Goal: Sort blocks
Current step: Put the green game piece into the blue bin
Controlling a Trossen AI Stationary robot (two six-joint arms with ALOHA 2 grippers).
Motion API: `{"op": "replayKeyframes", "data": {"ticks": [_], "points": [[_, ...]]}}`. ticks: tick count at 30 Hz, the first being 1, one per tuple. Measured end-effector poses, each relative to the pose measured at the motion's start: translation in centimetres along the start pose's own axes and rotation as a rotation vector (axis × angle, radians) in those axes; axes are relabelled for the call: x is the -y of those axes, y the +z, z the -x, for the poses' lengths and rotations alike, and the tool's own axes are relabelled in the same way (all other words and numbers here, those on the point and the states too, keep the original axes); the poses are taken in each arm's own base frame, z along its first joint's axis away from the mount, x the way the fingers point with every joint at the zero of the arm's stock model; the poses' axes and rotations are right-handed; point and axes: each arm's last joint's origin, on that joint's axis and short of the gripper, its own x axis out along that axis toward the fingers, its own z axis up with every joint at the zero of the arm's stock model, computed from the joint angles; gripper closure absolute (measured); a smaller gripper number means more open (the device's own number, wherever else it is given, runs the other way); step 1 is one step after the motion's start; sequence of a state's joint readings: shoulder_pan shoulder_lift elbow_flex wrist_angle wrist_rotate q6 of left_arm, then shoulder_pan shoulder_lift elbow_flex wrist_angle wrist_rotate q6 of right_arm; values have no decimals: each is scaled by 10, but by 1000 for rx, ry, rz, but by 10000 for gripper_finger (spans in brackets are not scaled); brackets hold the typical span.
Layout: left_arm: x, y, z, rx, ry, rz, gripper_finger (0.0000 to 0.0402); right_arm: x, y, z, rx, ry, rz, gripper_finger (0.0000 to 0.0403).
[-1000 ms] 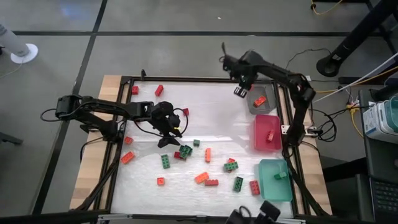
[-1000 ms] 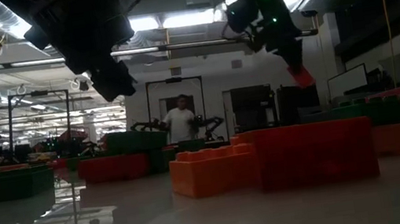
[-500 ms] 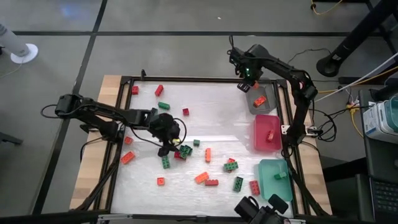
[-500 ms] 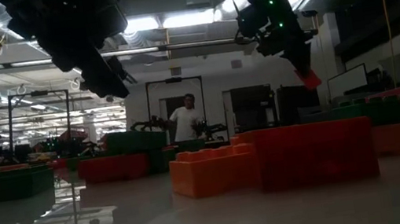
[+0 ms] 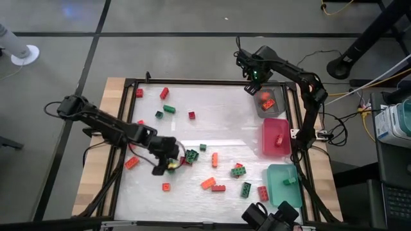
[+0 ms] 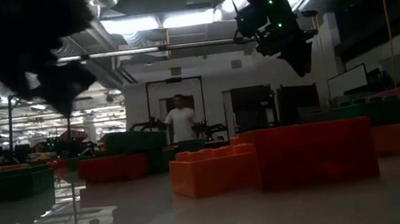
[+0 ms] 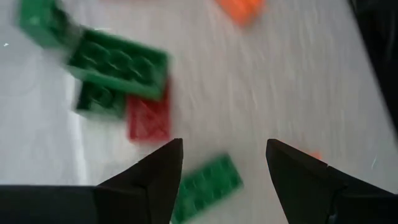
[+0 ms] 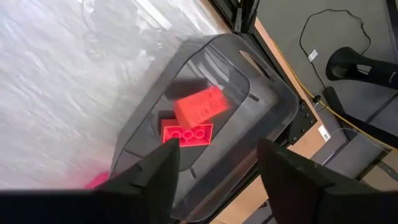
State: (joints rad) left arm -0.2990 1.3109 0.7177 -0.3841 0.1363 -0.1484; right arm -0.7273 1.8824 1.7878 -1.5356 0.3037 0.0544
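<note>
From above, the right gripper (image 5: 255,86) hangs over the grey tray (image 5: 259,109) at the table's far right corner; two red blocks (image 5: 267,101) lie inside, so the drop looks done. Its wrist view shows parted, empty fingers (image 8: 152,167). The left gripper (image 7: 224,163) hovers mid-table, part open and empty, over a green block (image 7: 205,185), which I'd guess it closes on next.

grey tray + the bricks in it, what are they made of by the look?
Grey tray: likely moulded plastic, semi-translucent, smooth; rounded rim, handle slot, light showing through the walls.
Two orange-red bricks inside: likely hard plastic, slightly glossy; crisp edges, moulded studs.
</note>
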Motion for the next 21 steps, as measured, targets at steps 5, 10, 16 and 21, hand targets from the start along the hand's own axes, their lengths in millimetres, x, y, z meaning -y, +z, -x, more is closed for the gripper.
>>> {"op": "replayKeyframes", "data": {"ticks": [5, 10, 16, 21], "points": [[17, -8, -2, -49, 60, -237, 183, 0, 0, 0, 0, 4, -3, 170], [25, -10, -3, -54, 108, -431, 183, -1, 0, 0, -3, 43, -52, 169], [25, -11, -9, -86, 123, -547, 183, -6, 0, 1, -19, 174, -96, 169], [22, -18, -30, -189, 112, -632, 183, -13, -1, 3, -36, 342, -94, 168]]}}
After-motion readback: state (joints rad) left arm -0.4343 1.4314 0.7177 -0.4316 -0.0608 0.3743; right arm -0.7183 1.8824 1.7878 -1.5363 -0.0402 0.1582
